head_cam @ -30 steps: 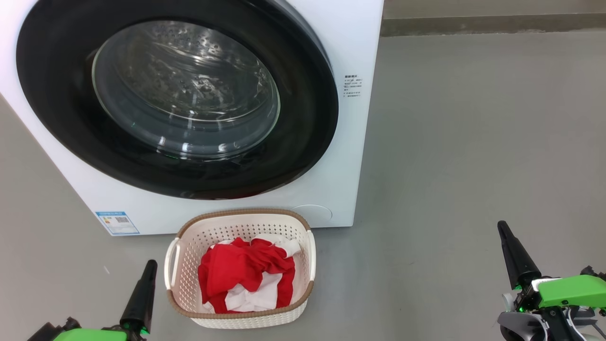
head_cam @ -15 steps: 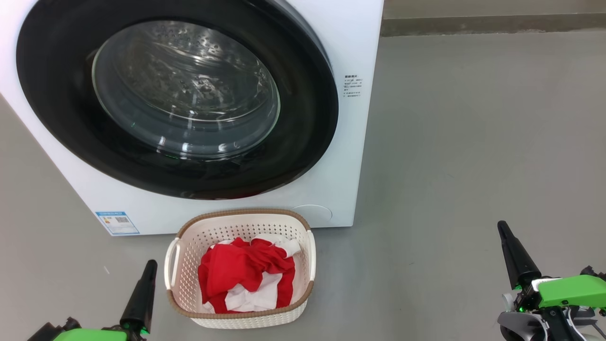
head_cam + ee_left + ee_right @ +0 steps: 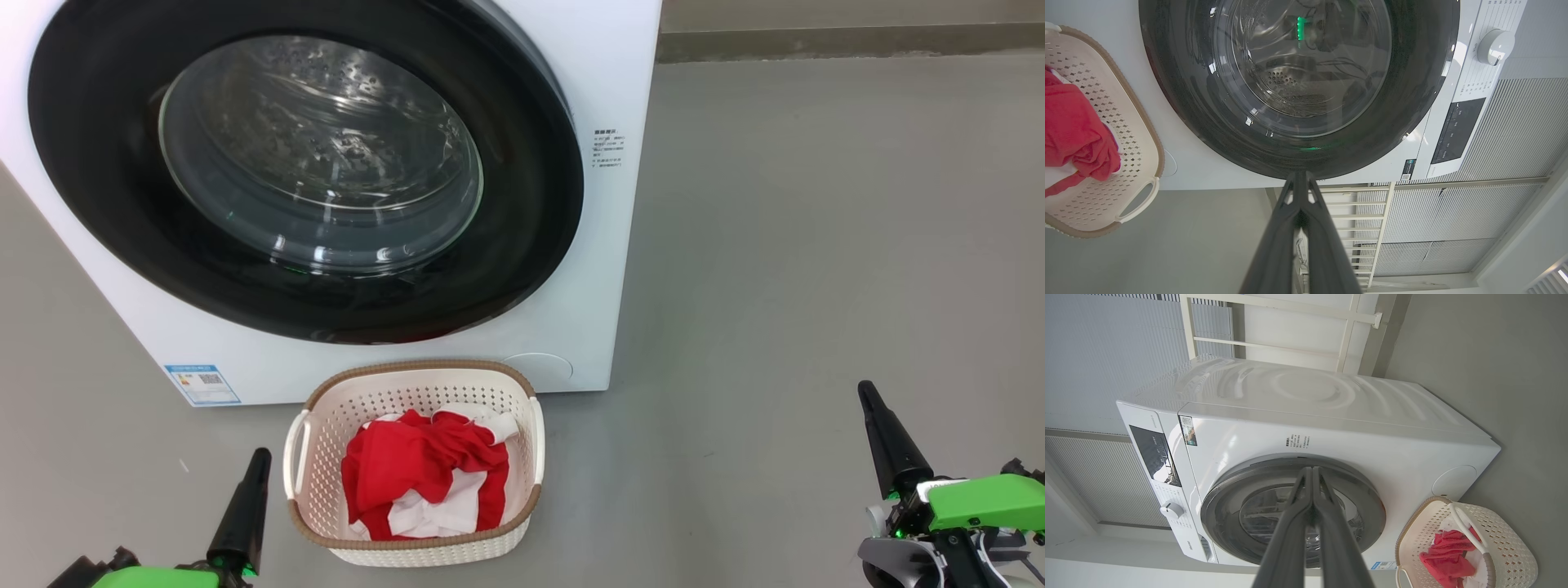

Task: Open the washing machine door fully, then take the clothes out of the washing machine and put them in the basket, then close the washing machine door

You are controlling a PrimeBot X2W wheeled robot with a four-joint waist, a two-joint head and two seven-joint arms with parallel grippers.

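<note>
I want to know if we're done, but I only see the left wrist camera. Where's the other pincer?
Observer: The right pincer is low on the robot's right, shut, above bare floor.
Operator: Is it holding any clothes?
Observer: No, it holds nothing, and it's well apart from the basket.
Operator: Is the washing machine door really closed?
Observer: Seen from the side, it lies flat against the front of the washing machine, with no gap.

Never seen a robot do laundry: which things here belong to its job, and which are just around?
Job: washing machine, washing machine door, red-and-white clothes, basket.
Just around: white railing, ribbed wall panels, grey floor.
</note>
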